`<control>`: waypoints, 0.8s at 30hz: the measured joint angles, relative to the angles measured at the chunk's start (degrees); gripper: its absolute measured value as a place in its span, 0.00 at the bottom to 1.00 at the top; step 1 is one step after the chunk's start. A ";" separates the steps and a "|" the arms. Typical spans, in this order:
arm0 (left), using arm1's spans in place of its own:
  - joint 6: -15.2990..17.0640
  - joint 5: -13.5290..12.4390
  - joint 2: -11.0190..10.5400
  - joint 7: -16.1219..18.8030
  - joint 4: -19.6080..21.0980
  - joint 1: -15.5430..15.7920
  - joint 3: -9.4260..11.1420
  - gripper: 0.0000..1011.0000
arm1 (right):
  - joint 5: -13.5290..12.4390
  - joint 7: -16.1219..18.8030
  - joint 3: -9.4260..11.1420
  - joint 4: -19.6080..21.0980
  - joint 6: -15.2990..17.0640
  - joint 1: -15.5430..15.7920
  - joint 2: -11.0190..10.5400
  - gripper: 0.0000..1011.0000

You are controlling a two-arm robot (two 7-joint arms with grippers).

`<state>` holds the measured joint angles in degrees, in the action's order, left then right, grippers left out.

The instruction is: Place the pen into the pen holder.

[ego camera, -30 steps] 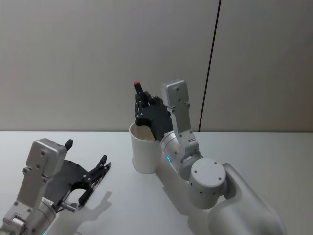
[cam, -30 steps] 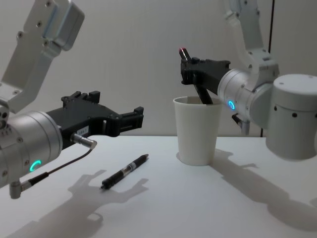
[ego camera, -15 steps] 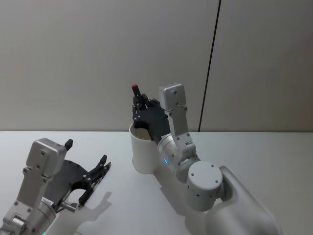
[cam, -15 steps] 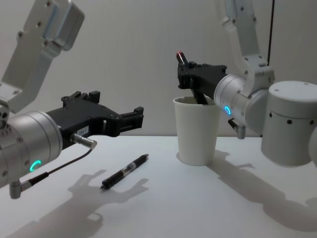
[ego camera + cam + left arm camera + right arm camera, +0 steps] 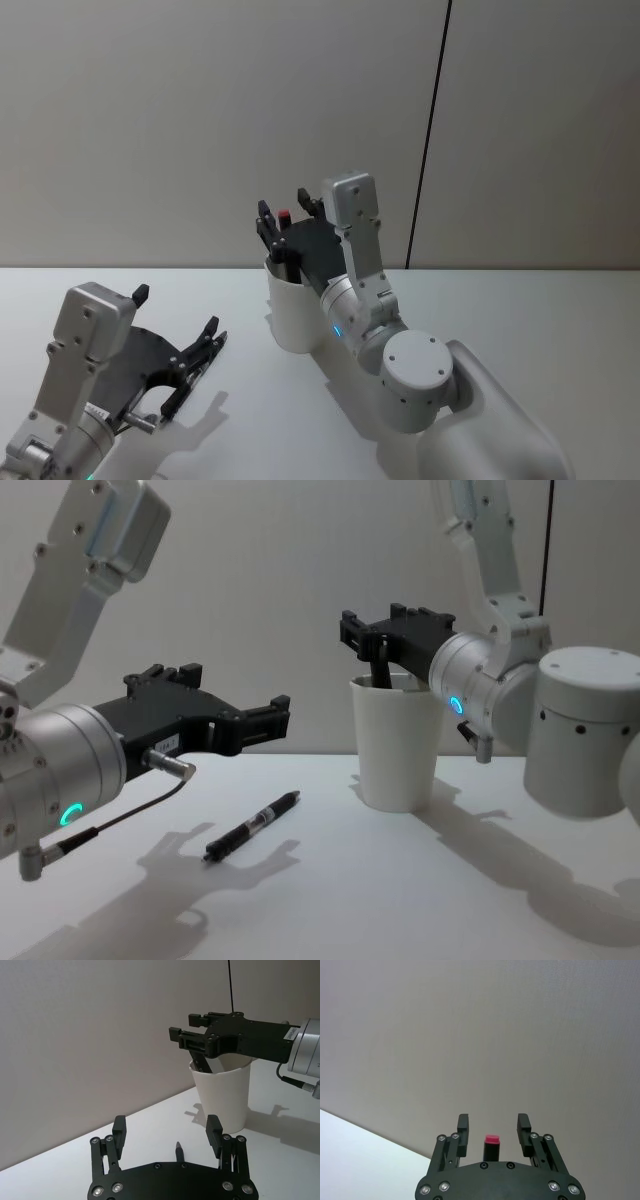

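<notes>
Since half a second ago the red-capped pen (image 5: 284, 215) has sunk: its cap stood well above the right tool (image 5: 492, 1122), and now it sits low between that tool's fingers, which were clamped on it and have since spread apart. In the right wrist view the cap stands between the two fingers with a gap on each side, so the tool has hold of nothing. The pen's lower part goes down inside the pen holder (image 5: 295, 315), a plain white paper cup standing upright on the worktop (image 5: 400, 900). Whether the tip rests on the cup's bottom cannot be seen.

The right tool hangs just over the cup's rim, reaching in from the robot's right. The left tool (image 5: 166, 1127) hovers low over the worktop on the robot's left, well apart from the cup, its fingers wide open and holding nothing.

A second pen (image 5: 252, 826), dark with a clear barrel, lies flat on the worktop between the left tool and the cup, touching neither.

As a judgement, the drop of the red-capped pen looks done: it is released and inside the holder. What seems left for it is for the right tool to lift clear without knocking the cap or tipping the light cup. If the task also covers the pen lying on the worktop, that one is not yet picked up.
</notes>
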<state>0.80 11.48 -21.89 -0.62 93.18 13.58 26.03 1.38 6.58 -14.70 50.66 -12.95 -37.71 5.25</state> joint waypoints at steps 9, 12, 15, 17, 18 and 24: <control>0.00 0.00 0.00 0.00 0.00 0.00 -0.01 0.99 | 0.06 0.05 0.05 -0.12 -0.10 -0.03 0.05 0.82; 0.00 0.00 0.00 0.00 0.00 0.00 0.00 0.99 | 0.07 0.14 0.12 0.26 -0.04 0.02 -0.03 0.91; 0.00 0.00 0.00 0.00 0.00 0.00 0.00 0.99 | -0.05 0.53 0.40 1.94 0.78 0.49 -0.55 0.98; 0.00 0.00 0.00 0.00 0.00 0.00 0.00 0.99 | -0.29 0.88 0.61 3.15 1.38 0.81 -0.95 0.99; 0.00 0.00 0.00 0.00 0.00 0.00 -0.01 0.99 | -0.43 1.06 0.73 3.67 1.65 0.97 -1.16 0.99; 0.00 0.00 0.00 0.00 0.00 0.00 0.00 0.99 | -2.17 3.08 2.12 9.34 4.46 2.56 -3.61 0.99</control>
<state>0.80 11.48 -21.90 -0.62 93.18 13.59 26.03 -0.79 9.67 -12.58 60.00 -8.48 -35.15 1.63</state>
